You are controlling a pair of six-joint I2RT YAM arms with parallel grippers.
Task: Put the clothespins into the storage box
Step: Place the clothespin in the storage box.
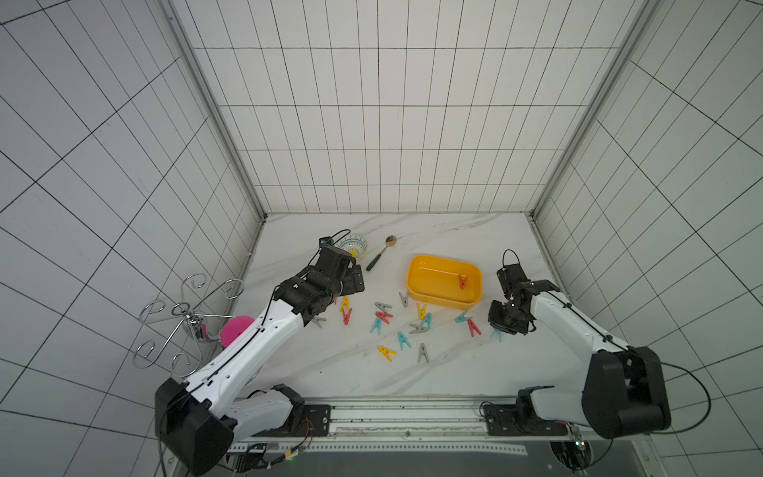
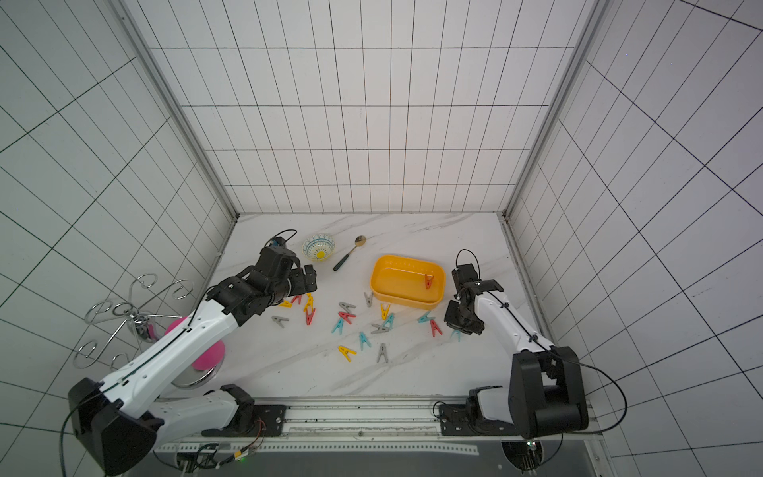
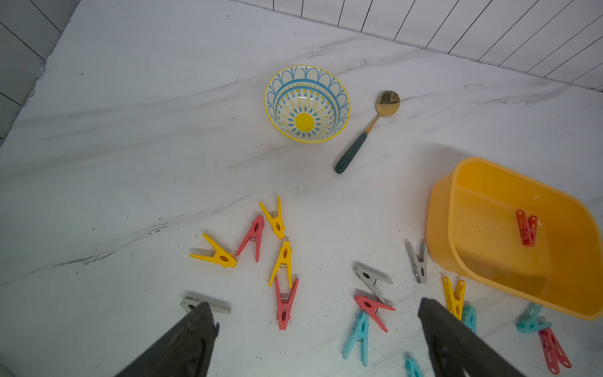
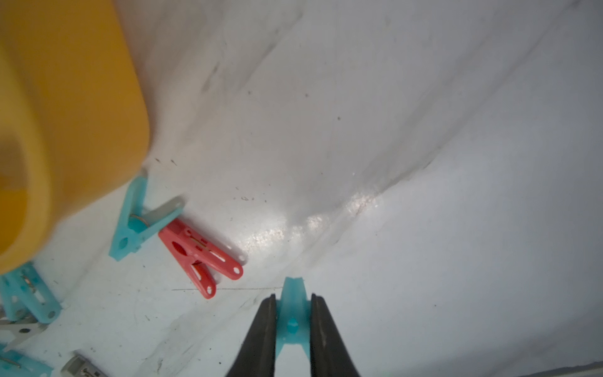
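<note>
Right, the white marble-look table (image 1: 454, 371) carries everything. One shallow yellow plastic storage box (image 1: 441, 298) sits on the right arm's side, with one red clothespin (image 1: 462, 281) inside.

Left tool (image 3: 315, 306) hangs over the loose cluster, fingers wide apart, empty. Right tool (image 4: 293, 296) is clamped on a teal plastic clothespin (image 4: 291, 326) near the box, pads against both flanks, nose poking out ahead. Can't tell if it's off the table.

One round patterned bowl (image 3: 306, 104) and one green-handled gold spoon (image 3: 365, 133), both apart from the pins.

Small A-shaped plastic clothespins (image 1: 386, 352): I count twenty, five each in red, yellow, teal and grey, eighteen loose on the table. Likely light, stiff, smooth and sprung. Pinch across the body near the spring, not the splayed legs, or one may squirt out.
</note>
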